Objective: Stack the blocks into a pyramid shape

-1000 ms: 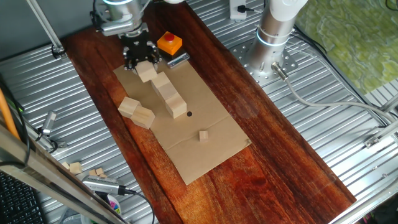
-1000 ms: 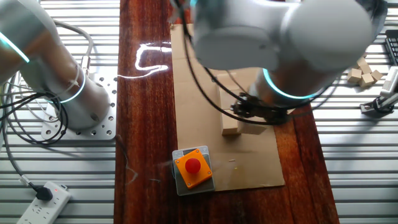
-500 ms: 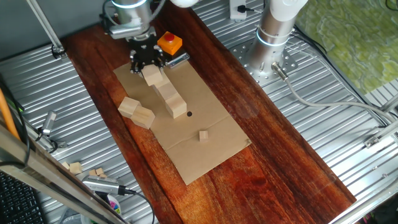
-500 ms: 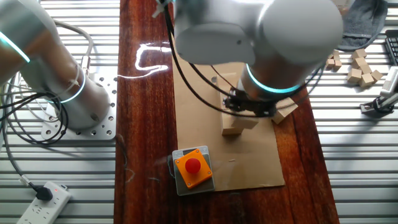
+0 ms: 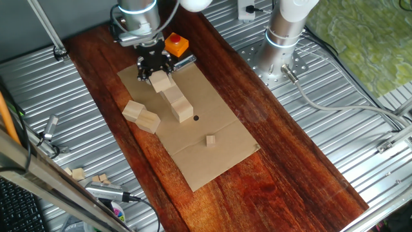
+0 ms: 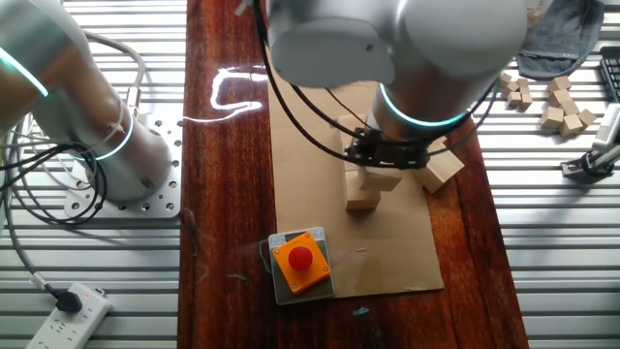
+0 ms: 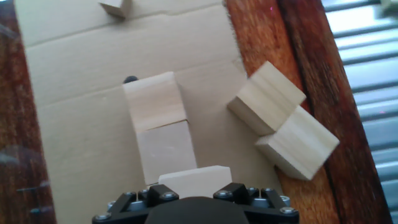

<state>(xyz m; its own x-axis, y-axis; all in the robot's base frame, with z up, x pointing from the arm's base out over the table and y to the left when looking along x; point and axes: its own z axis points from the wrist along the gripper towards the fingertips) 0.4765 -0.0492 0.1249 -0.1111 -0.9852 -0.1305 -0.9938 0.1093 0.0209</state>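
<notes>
Pale unpainted wood is being shown in one fixed view: a block [image 5: 160, 81] is being pinched by the black gripper [image 5: 156, 69] over a sheet of brown cardboard [image 5: 212, 161] laid on a dark wooden table [image 5: 283, 161]. Just below it, a short row of blocks [image 5: 178, 105] is lying on the cardboard. Two more blocks [image 5: 141, 116] are seen touching each other at the cardboard's left edge. A tiny wooden cube [image 5: 210, 140] is sitting apart, lower down. An orange block with a red button [image 5: 175, 44] is seen just beside the gripper.

In the other fixed view, the held block is being carried just above the near end of the row, while the gripper itself is largely hidden by the arm [image 6: 387, 48].

In the hand view, the held block is seen clamped at the bottom edge, directly over the row's near end, with the loose pair lying to the right.
</notes>
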